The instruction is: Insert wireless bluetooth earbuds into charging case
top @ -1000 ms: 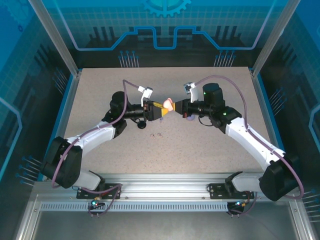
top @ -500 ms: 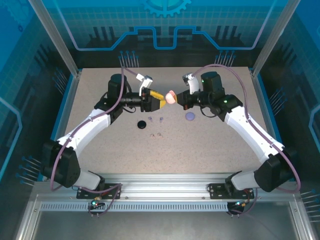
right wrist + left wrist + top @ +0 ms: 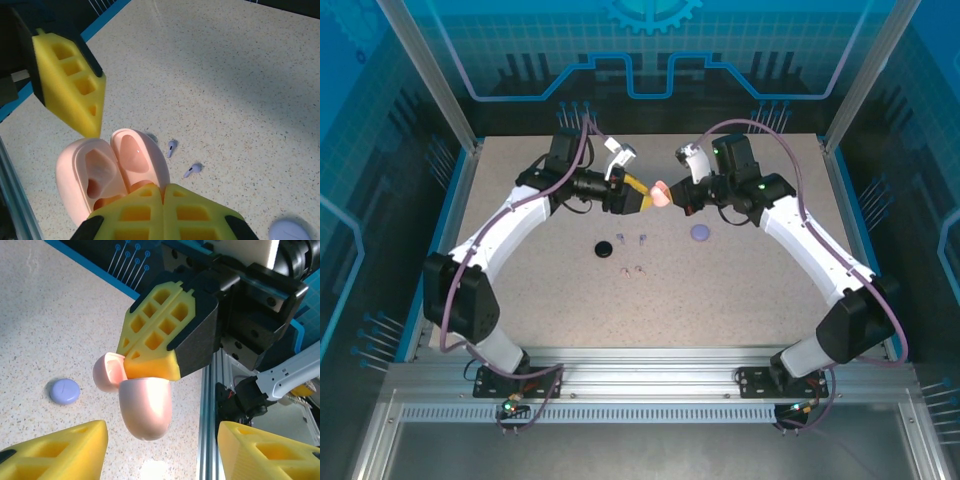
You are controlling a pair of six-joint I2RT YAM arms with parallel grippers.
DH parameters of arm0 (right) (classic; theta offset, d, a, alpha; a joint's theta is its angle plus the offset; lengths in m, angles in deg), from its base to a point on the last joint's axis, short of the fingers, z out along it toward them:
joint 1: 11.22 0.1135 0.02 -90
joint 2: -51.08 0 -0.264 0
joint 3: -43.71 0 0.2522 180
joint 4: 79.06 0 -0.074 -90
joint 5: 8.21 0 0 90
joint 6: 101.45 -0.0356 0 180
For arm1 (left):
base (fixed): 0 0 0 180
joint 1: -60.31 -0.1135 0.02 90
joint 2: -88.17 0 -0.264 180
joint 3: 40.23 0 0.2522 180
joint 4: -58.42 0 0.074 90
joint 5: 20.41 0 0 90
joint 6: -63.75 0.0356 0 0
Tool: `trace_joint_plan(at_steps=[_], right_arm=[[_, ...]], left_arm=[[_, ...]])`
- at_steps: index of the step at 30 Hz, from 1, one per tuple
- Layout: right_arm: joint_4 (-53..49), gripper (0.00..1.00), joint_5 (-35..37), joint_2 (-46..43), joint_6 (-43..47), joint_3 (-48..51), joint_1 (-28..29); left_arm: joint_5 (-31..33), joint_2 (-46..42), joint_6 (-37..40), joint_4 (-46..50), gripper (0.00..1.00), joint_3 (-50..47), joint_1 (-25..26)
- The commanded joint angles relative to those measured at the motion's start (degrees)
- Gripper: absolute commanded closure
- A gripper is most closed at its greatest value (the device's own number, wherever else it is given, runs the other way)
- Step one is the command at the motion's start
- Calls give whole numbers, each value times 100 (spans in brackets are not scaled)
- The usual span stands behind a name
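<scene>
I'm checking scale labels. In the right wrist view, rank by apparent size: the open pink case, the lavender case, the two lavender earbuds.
1. open pink case, though nearest the camera.
2. lavender case, cut off by the frame corner.
3. lavender earbuds, tied: the two look alike.

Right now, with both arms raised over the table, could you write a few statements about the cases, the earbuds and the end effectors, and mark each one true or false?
1. The right end effector holds the pink case. True.
2. The pink case is closed. False: it is hinged open.
3. Two lavender earbuds lie on the table. True.
4. The left end effector is shut on an earbud. False: its fingers stand apart and hold nothing.
5. The lavender case is lifted in the air. False: it rests on the table.
</scene>
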Motion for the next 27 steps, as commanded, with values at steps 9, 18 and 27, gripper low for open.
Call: trace_joint_plan(at_steps=[9, 18, 27], right_arm=[[-123, 100, -359, 153, 105, -321, -12], [-185, 100, -378, 297, 127, -477, 136], [-180, 100, -361, 357, 116, -530, 190]], left_arm=[[-531, 384, 711, 1153, 39, 640, -40], [-646, 497, 719, 1198, 43, 748, -40], [-734, 580, 711, 1236, 55, 823, -42]])
